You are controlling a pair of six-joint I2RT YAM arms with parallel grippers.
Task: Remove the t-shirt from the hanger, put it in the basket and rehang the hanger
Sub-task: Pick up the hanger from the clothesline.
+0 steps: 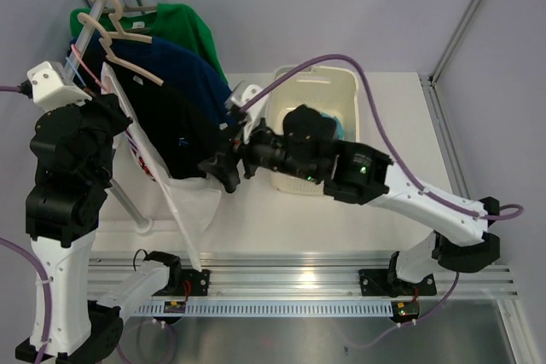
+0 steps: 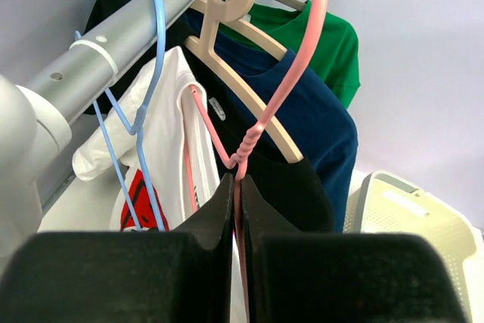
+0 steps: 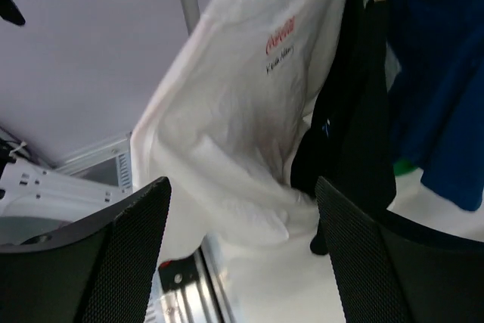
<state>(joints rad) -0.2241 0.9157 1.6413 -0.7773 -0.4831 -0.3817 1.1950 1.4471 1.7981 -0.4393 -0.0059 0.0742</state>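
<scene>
The left gripper point(image 2: 237, 187) is closed tight, its two black fingers point(image 2: 208, 209) pinching the twisted neck of a pink wire hanger point(image 2: 302, 58) just below the hook. That hook loops up over the grey clothes rail point(image 2: 136, 28), next to a blue wire hanger point(image 2: 151, 51). The pink wire runs down into the collar of the white t-shirt point(image 2: 174, 134), which hangs from the rail at its near end and shows a red print on the front.

The right gripper point(image 3: 242, 187) stands wide open and grips nothing. Its textured fingers point(image 3: 128, 255) frame the lower part of the white t-shirt, which hangs beyond them with its creased hem sagging low; whether either finger touches the cloth cannot be told. In the top view this arm reaches across the table point(image 1: 299, 219) from the right, its wrist in front of a cream laundry basket point(image 1: 333, 83).

Behind the white shirt on the same rail hang three more shirts: a black t-shirt point(image 2: 295, 187) just beside it, then a navy one point(image 2: 318, 111) on a beige wooden hanger point(image 2: 249, 96), and a green one point(image 2: 333, 43) farthest back.
</scene>
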